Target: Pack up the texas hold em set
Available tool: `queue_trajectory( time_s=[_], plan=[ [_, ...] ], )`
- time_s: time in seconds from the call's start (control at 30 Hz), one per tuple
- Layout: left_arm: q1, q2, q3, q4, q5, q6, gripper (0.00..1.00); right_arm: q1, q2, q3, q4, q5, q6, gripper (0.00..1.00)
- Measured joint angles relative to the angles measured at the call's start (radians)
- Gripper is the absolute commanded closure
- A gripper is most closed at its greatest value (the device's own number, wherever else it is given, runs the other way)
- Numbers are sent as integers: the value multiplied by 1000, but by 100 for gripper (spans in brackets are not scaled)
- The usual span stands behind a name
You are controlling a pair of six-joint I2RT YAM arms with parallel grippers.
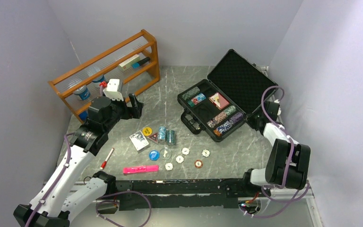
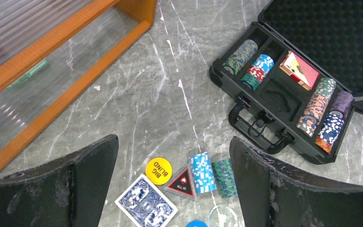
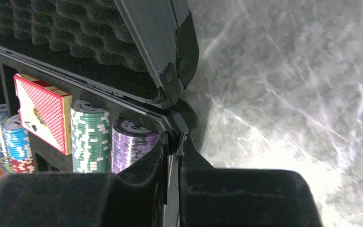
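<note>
The black case [image 1: 196, 124] lies open at the back right with its foam lid up, holding chip stacks [image 1: 226, 119] and a red card deck [image 1: 219, 100]. My right gripper [image 1: 255, 121] is shut on the case's right end wall [image 3: 172, 118], beside the purple chip stack [image 3: 131, 144]. My left gripper [image 2: 174, 142] is open and empty, hovering above the loose pieces. These are a blue card deck [image 2: 146, 205], a yellow button [image 2: 159, 170], an all-in triangle [image 2: 182, 182], and blue [image 2: 202, 172] and green [image 2: 224, 177] chip stacks. A blue button [image 1: 154, 154] and several white discs [image 1: 185, 151] lie nearer.
A wooden rack [image 1: 106, 71] with small items stands at the back left. A pink marker [image 1: 141, 169] and a red-tipped pen [image 1: 107, 158] lie near the front edge. A brown chip [image 1: 198, 164] lies by the discs. Walls close in on both sides.
</note>
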Motion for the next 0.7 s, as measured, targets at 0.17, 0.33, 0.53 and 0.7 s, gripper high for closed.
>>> queue_trajectory(
  time_s=[0.17, 0.33, 0.53, 0.7],
  plan=[
    [0, 1, 0, -1, 0, 0, 8, 98, 31, 57, -32, 116, -4, 79],
    [0, -1, 0, -10, -24, -1, 8, 177, -46, 82, -161, 275, 34, 52],
    [0, -25, 0, -31, -74, -26, 3, 274, -276, 115, -304, 412, 25, 42],
    [0, -67, 0, -39, -106, -50, 3, 458, -291, 180, -301, 304, -29, 34]
  ],
)
